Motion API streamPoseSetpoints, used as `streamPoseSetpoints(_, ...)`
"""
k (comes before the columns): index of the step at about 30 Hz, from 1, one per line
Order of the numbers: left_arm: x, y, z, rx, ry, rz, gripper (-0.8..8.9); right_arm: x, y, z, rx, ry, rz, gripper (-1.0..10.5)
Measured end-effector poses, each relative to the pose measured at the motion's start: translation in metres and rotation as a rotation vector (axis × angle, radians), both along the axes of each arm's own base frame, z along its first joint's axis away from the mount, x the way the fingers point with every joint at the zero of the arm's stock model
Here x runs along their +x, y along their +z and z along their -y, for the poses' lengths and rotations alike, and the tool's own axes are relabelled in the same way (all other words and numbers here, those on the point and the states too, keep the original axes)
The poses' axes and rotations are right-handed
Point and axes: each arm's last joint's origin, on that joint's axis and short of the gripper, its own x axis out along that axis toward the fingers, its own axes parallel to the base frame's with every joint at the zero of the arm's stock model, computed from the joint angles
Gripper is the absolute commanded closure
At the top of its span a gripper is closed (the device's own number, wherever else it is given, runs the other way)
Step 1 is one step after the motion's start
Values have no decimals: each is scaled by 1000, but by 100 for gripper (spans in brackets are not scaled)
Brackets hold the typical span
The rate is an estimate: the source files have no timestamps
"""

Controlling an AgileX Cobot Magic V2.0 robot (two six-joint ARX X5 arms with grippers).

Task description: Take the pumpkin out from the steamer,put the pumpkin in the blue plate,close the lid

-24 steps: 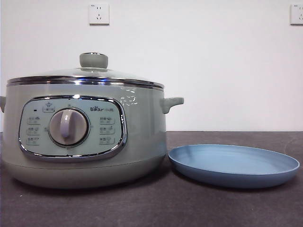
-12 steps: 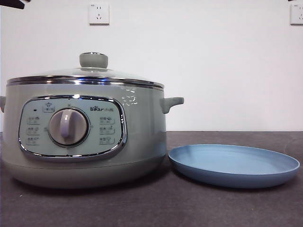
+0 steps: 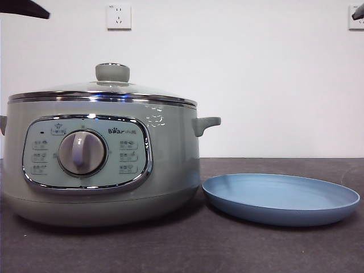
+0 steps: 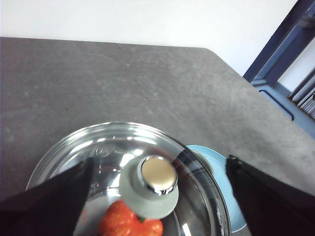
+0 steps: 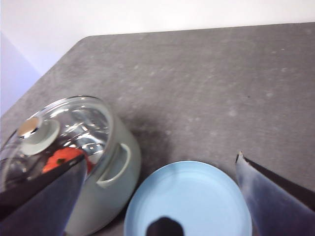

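Note:
The steamer (image 3: 102, 165) stands on the left of the table with the glass lid (image 3: 102, 90) on it, and its knob (image 3: 112, 72) is free. Through the glass, the left wrist view shows the orange pumpkin (image 4: 129, 225) inside. High above the lid's knob (image 4: 150, 184), my left gripper (image 4: 158, 162) hangs open and touches nothing. The blue plate (image 3: 281, 199) lies empty to the right of the pot. My right gripper (image 5: 160, 158) is open, high above the blue plate (image 5: 187, 196) and beside the steamer (image 5: 110, 179). The pumpkin (image 5: 61, 157) also shows there under the lid.
Black arm tips show at the top left corner (image 3: 23, 8) and the top right corner (image 3: 358, 12) of the front view. Dark grey tabletop (image 4: 123, 83) stretches behind the pot. A blue frame (image 4: 280, 49) stands past the table's edge.
The black arm tips have come further into the front view's top corners. Pot, lid and plate have not moved.

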Motion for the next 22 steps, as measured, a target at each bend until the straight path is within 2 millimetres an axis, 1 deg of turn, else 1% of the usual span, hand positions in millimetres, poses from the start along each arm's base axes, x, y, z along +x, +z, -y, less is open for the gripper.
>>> streamPoseSetpoints(4,10,5,17,88,-1,-42,365,0,0,0,1,3,-6,443)
streamPoseSetpoints(10,29,9,49,284,-11,-74,365,-2,-4,0,-1,3,-46,443)
streamPoseSetpoints(13,39,3,63,347,-40,-93,365,-2,-4,0,-1,2,-52,443)
streamPoseSetpoints(17,54,-14,78,392,-82,-147,374,-2,-4,0,-1,2,-52,443)
streamPoseSetpoints(20,59,-27,85,435,-87,-193,374,-2,-4,0,-1,2,-54,443)
streamPoseSetpoints(22,59,-31,87,464,-77,-210,374,-2,-5,0,-1,2,-57,443)
